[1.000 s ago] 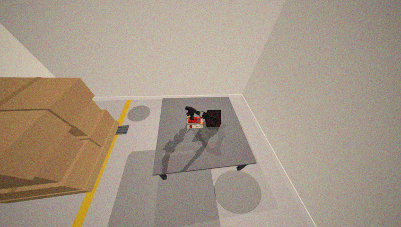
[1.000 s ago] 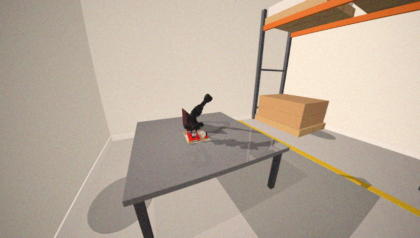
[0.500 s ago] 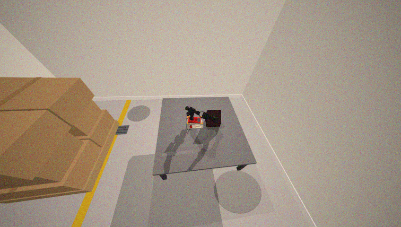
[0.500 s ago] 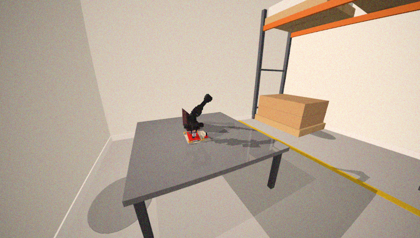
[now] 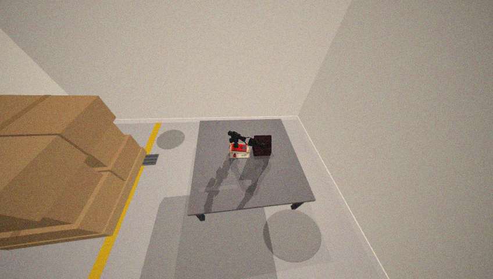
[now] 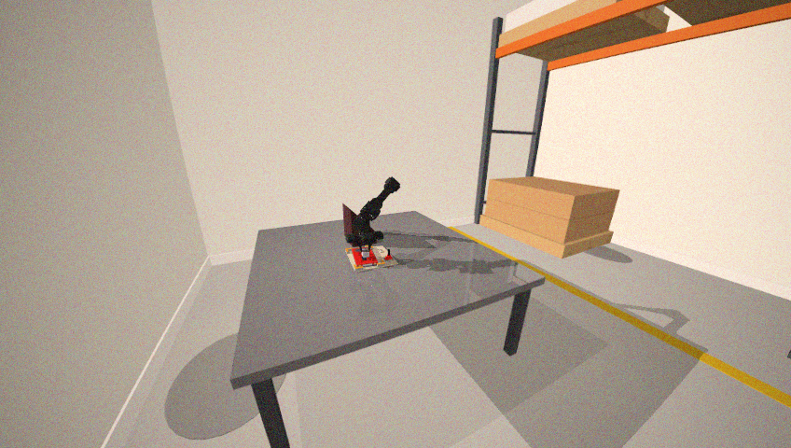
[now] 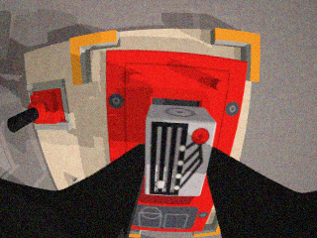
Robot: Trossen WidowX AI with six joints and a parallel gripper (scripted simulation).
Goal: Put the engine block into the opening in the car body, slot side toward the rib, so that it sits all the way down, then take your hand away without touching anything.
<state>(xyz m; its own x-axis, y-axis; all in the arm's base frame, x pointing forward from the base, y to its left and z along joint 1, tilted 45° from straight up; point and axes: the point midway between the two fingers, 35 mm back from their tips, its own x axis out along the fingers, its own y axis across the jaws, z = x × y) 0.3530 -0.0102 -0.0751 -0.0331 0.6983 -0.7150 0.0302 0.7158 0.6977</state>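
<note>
The engine block [image 7: 170, 114] [image 6: 365, 255] is a light grey block with dark slots and a red round cap on the side facing the wrist camera. My gripper [image 7: 176, 153] [image 6: 365, 248] is shut on it from both sides. The red car body [image 7: 134, 84] [image 6: 354, 256] [image 5: 235, 149] lies under and around the block. Part of the dark opening [image 7: 174, 102] shows just beyond the block's top edge in the wrist view; the rest is hidden behind the block. The rib and how deep the block sits cannot be made out.
The body sits on a cream base [image 7: 89, 144] with orange corner brackets [image 7: 238, 36] [image 7: 94, 39]. A red piece with a black handle [image 7: 24, 119] stands at the left in the wrist view. A dark red box [image 5: 265, 146] [image 6: 348, 220] stands beside the arm on the grey table [image 5: 214, 134] [image 6: 311, 311].
</note>
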